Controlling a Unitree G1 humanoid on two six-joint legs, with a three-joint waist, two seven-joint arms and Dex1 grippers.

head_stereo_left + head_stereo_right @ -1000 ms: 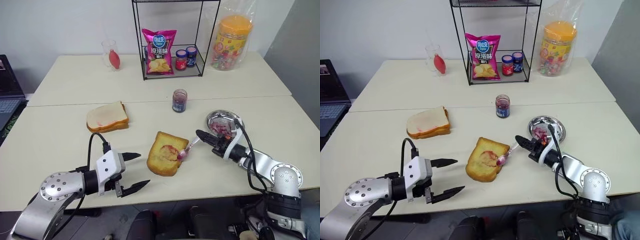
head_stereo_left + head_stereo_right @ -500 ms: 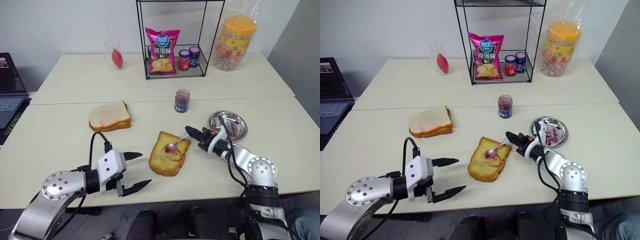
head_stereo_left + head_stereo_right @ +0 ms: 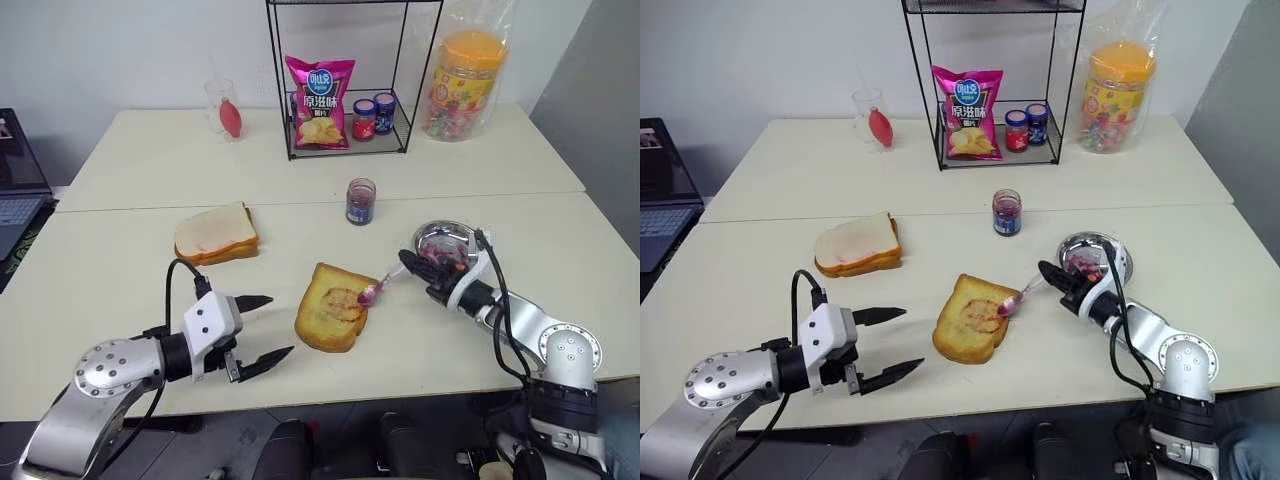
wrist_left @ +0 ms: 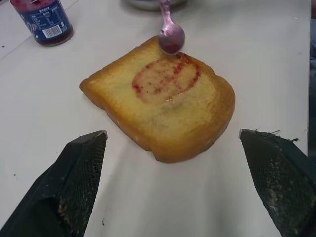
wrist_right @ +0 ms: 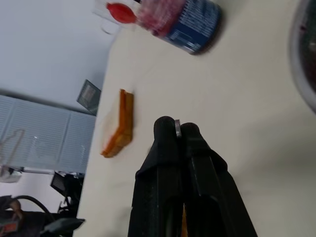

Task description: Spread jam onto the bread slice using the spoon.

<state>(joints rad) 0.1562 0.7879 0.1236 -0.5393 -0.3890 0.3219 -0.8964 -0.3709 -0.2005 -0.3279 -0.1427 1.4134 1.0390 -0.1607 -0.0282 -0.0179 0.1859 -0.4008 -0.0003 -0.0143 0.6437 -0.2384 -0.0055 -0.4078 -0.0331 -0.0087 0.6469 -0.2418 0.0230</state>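
Two pale tables (image 3: 120, 290) butt together; the nearer one carries the work. A wire rack (image 3: 345, 80) at the far side holds a pink chip bag (image 3: 319, 102) and two lidded jars (image 3: 373, 116), with a bagged candy tub (image 3: 462, 85) beside it and a glass (image 3: 222, 108) further left. A laptop (image 3: 18, 185) is cut off at the left edge.

The bread slice (image 3: 335, 305) lies flat near the front centre, with a thin ring-shaped smear of jam (image 4: 165, 78) on its top face. A paler bread stack (image 3: 215, 232) lies well apart on the robot's left, an open jam jar (image 3: 360, 201) behind, and a metal dish (image 3: 447, 243) on the right, its contents partly masked by the arm.

The left gripper (image 3: 262, 327) hangs over the table just left of the slice, fingers spread wide and empty. The right gripper (image 3: 412, 268) is clamped tight on the spoon (image 3: 380, 287), whose jam-coated bowl sits at the slice's right edge; contact with the crust cannot be judged.

Against half a second earlier, the spoon bowl has drawn back from the middle of the slice to its right edge, and the right arm has retreated towards the dish. The slice and jar keep their places; the left gripper has shifted slightly.

In the right wrist view only a sliver of the handle shows between the closed fingertips (image 5: 165, 128); the jar above them is blurred.
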